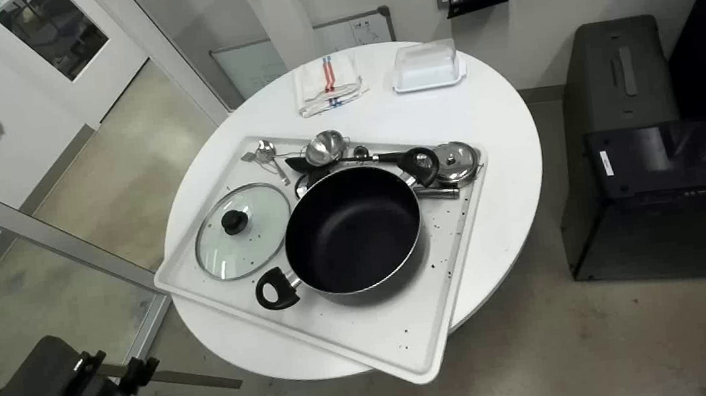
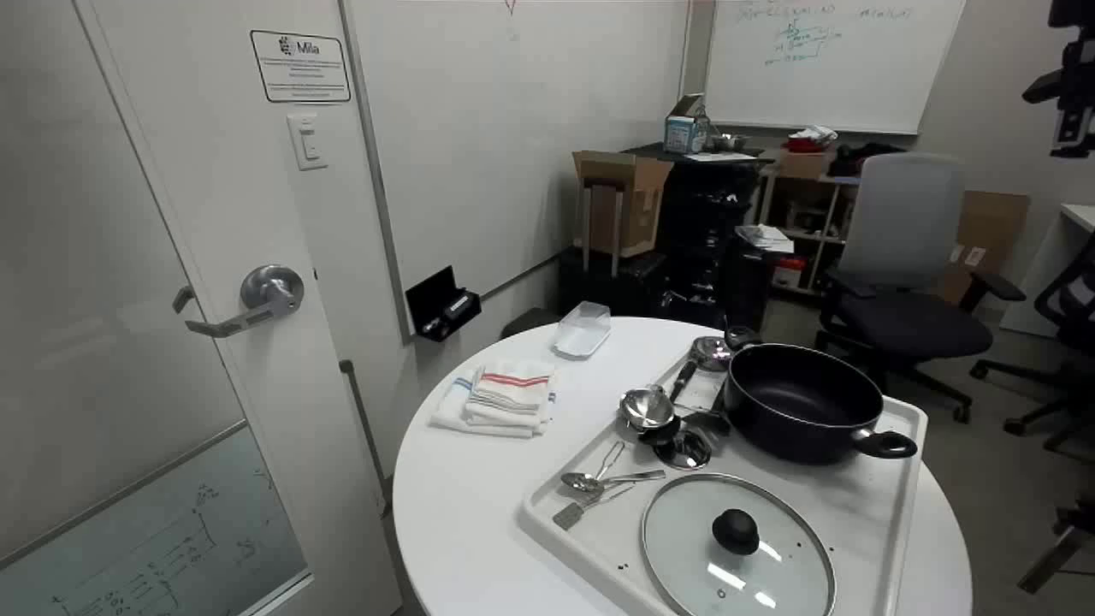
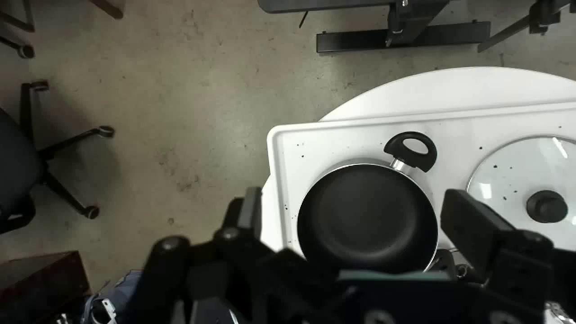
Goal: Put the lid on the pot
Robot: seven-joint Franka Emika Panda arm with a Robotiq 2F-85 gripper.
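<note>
On the tray, lid is lying beside pot; gripper is hovering spread wide, empty. Likely pre-grasp; next move is needing centring over the knob.

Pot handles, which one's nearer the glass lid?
The lower-left handle in an exterior view, close by the lid; the other is across the pot, beside the utensils.
</note>
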